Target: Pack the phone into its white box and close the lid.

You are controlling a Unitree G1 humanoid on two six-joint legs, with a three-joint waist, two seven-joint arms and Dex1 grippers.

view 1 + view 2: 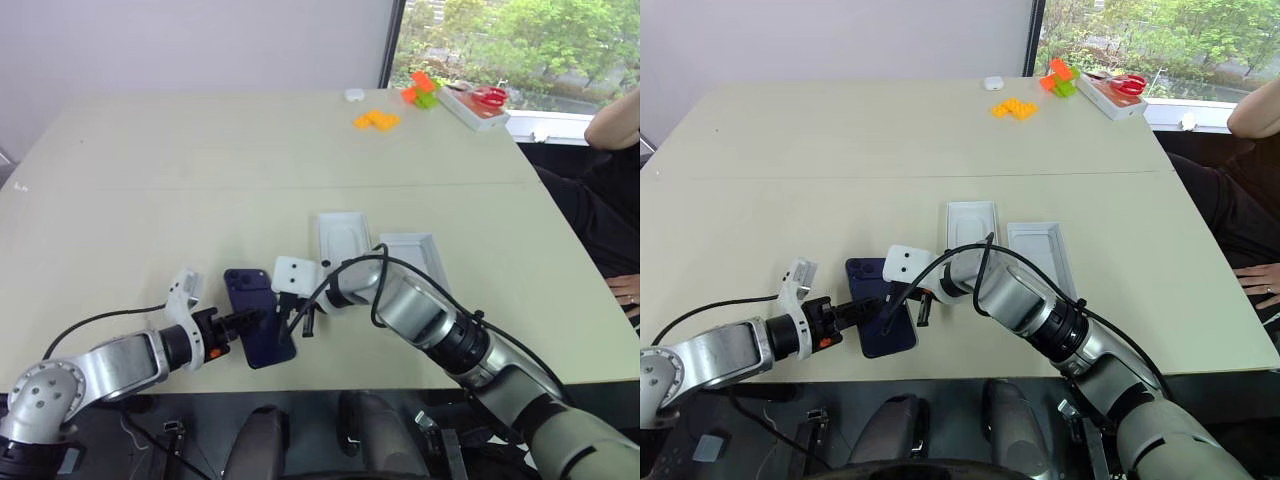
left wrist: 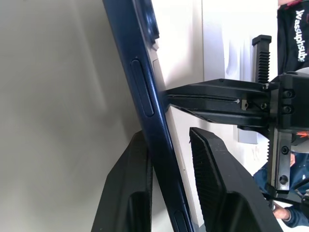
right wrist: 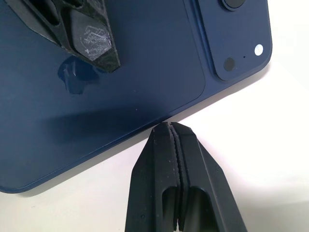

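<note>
The dark navy phone [image 1: 248, 290] lies back up near the table's front edge, its camera cluster [image 3: 231, 36] at the far end. My left gripper [image 1: 250, 322] straddles its near left edge, jaws narrowly apart: one finger [image 2: 137, 169] touches the phone, and a slim gap remains at the other. My right gripper [image 3: 170, 126] is shut, its tip against the phone's right long edge [image 1: 288, 322]. Two shallow white trays [image 1: 345, 235] [image 1: 415, 255] lie just beyond the right arm. I cannot tell which is the white box and which the lid.
Orange blocks [image 1: 377, 120], orange and green blocks [image 1: 423, 88] and a white case with red scissors [image 1: 478, 103] sit at the far right corner. A person's arm [image 1: 615, 118] and hand [image 1: 628, 290] are at the right edge. Open tabletop stretches to the left and behind.
</note>
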